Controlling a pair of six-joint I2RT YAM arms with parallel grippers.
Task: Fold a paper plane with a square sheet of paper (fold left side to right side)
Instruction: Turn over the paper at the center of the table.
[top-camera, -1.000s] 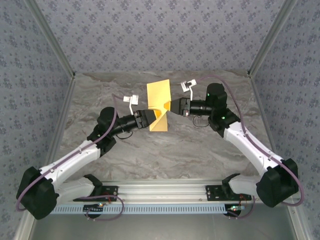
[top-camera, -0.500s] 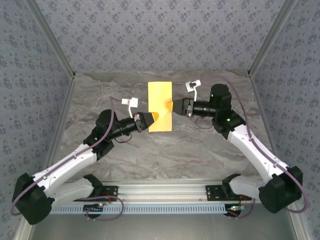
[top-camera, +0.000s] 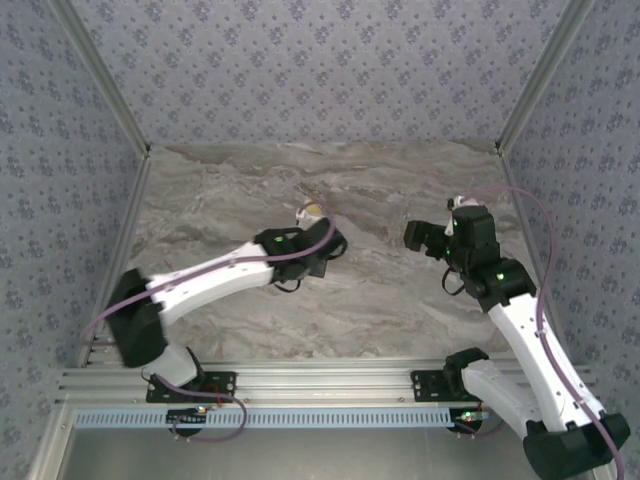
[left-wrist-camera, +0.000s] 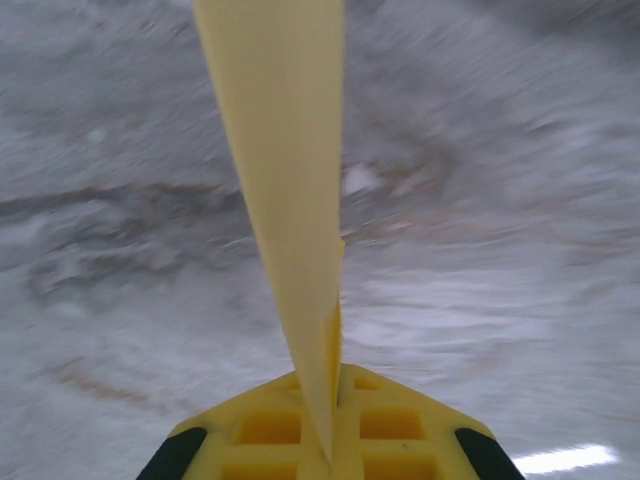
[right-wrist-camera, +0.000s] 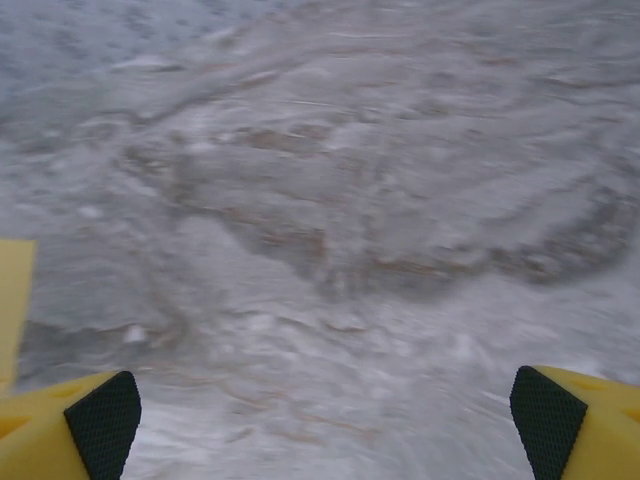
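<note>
Standing edge-on out of the left gripper (left-wrist-camera: 329, 402), the square sheet of paper (left-wrist-camera: 285, 190) rises from between the shut yellow fingers and runs straight ahead of them, a narrow yellow-orange band that widens with distance from the jaws. Just above the pinch it looks to be in two layers, though the blur leaves that uncertain. The jaws are clamped on its near edge, and nothing else touches it there.

Below and beyond those fingers lies the grey marbled table (top-camera: 380, 300), smeared in the left wrist view. Off to that gripper's side, well apart, the right gripper (right-wrist-camera: 322, 420) hangs over bare table with its fingers spread wide and nothing between them. A yellow sliver sits at the left margin of its wrist view, and I cannot tell whether that is paper or part of the finger.

This paper is likely very light and limp. Held by one edge, it should flop and catch air with any quick arm motion, and it would skate easily on the smooth tabletop. It also takes creases readily, so a stray pinch in the middle of a panel could mark it for good. The safer hold is probably at an edge or corner, close to an existing fold. The second gripper could then take the opposite edge to keep the paper taut.
</note>
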